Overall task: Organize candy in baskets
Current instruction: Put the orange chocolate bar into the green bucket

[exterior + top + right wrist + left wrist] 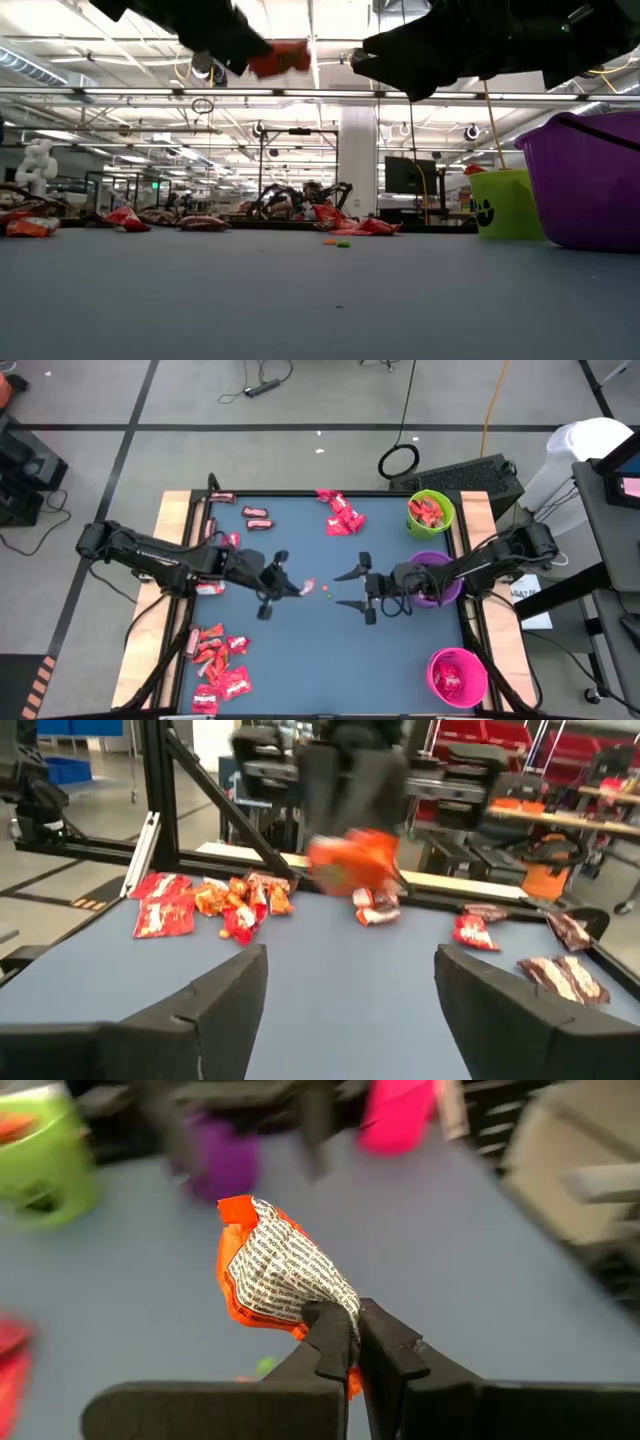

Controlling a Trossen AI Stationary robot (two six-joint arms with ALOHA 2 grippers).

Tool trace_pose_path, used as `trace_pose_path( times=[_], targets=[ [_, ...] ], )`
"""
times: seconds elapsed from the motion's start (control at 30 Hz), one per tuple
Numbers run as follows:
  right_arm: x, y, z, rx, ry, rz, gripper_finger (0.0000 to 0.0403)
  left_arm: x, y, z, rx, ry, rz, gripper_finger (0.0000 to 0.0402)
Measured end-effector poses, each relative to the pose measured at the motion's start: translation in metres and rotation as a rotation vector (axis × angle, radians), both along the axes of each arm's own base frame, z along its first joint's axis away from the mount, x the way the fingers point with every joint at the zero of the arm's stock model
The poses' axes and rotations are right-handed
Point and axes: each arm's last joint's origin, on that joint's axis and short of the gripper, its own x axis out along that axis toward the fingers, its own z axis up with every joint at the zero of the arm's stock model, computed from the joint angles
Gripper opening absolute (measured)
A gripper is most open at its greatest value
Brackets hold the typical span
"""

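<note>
Bare table across the middle and near side, open to passage. Blocked along the right edge by green basket, purple basket, pink basket; candy heaps crowding the left near corner.

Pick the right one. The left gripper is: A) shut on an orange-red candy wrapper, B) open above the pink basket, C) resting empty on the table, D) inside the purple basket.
A: the left gripper pinches an orange-red candy held above the table.
</note>
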Motion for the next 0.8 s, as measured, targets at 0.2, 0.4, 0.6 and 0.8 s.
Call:
trace_pose_path(
  times=[0.2, 0.4, 0.6, 0.8],
  targets=[
    [0.007, 0.001, -0.002, -0.015, -0.097, 0.003, 0.0274, 0.008, -0.017, -0.003, -0.035, -0.047, -0.12, 0.0011],
    [0.01, 0.002, 0.001, -0.015, -0.122, 0.013, 0.0274, 0.018, -0.019, -0.012, -0.014, -0.063, -0.131, 0.0011],
    [0.01, 0.006, 0.002, -0.014, -0.129, 0.139, 0.0274, 0.022, -0.02, -0.01, -0.003, -0.112, -0.139, 0.0011],
    [0.011, 0.006, 0.005, -0.012, -0.141, 0.133, 0.0274, 0.024, -0.02, -0.004, -0.01, -0.18, -0.138, 0.0011]
  ],
)
